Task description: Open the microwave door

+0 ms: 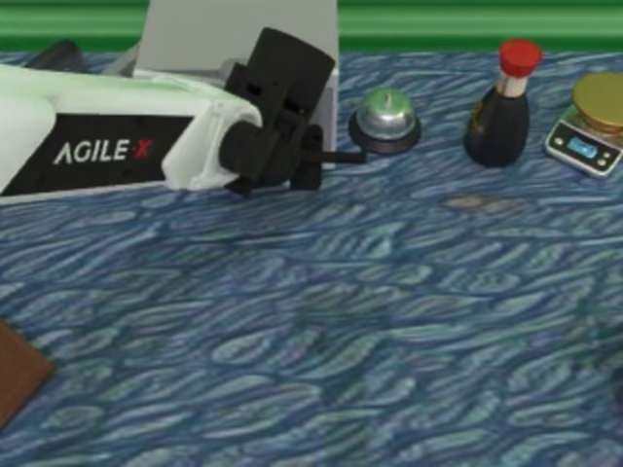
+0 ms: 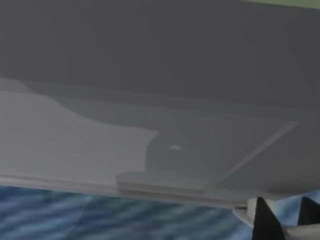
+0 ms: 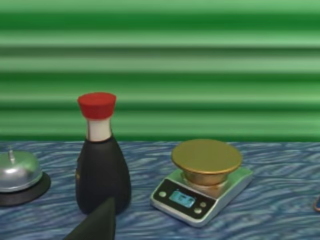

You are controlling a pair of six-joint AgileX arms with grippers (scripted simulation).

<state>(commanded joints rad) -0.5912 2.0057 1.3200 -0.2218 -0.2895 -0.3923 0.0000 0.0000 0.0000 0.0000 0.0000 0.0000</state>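
Pressing against the microwave (image 1: 238,34) front, left end effector (image 1: 310,156).

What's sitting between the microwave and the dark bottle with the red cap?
A silver bell, seen in the top view between the microwave and the bottle.

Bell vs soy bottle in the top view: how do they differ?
The bell is a low silver dome on a flat black base; the bottle is tall, dark and tapered. The bell has a small knob on top; the bottle has a red cap on a pale neck. The bell stands just right of the microwave, near the left claw; the bottle stands beside the scale. Both stand upright along the table's back edge.
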